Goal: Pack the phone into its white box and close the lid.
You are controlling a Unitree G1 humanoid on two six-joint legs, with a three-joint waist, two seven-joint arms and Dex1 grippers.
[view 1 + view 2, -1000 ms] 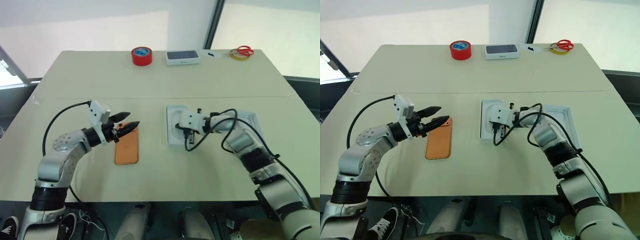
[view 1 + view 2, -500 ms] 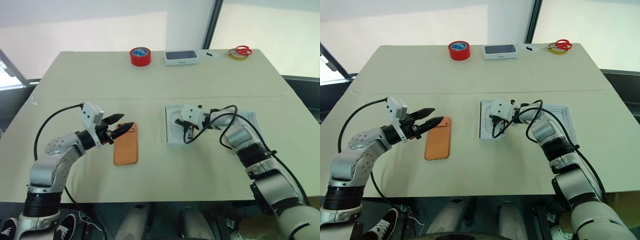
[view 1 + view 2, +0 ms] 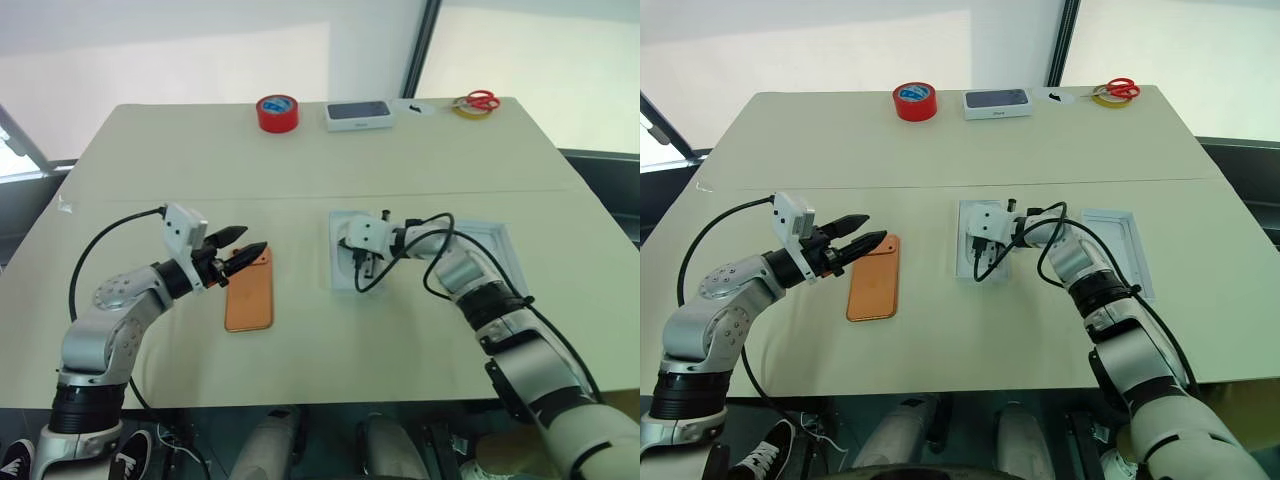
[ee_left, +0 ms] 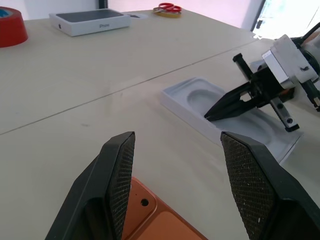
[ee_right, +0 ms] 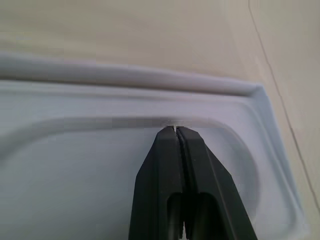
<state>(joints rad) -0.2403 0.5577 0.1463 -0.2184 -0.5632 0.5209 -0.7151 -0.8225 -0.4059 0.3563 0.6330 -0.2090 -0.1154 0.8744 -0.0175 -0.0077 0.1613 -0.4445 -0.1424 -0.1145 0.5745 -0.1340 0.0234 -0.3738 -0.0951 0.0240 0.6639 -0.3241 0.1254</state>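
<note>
Surface (image 3: 300, 150) carries everything. At its far edge: red tape (image 3: 277, 111), a white box with a dark phone picture (image 3: 358, 114), scissors (image 3: 482, 100). Mid surface, right of centre: a white tray with a thin insert (image 3: 345, 265) showing an oval recess on top; just right of it a second shallow white piece (image 3: 1118, 245) lying open side up, partly behind the right arm. Can't tell for sure which is box and which is lid.

Phone (image 3: 249, 290) lies flat, back up, left of centre, well apart from the tray, not yet packed.

Left gripper (image 3: 243, 250) hovers just over the phone's far end, fingers (image 4: 117, 180) part open, holding nothing. Right gripper (image 4: 210, 115) has its fingers (image 5: 175, 170) pressed together, tips down in the insert's recess near its rim, gripping nothing.

Step, as I read it: clearing the insert out of the tray before the phone goes in. Next move likely needs the right fingers to part and catch the insert's edge or lever it up, without dragging the tray. Left needs to drop and close on the phone.
</note>
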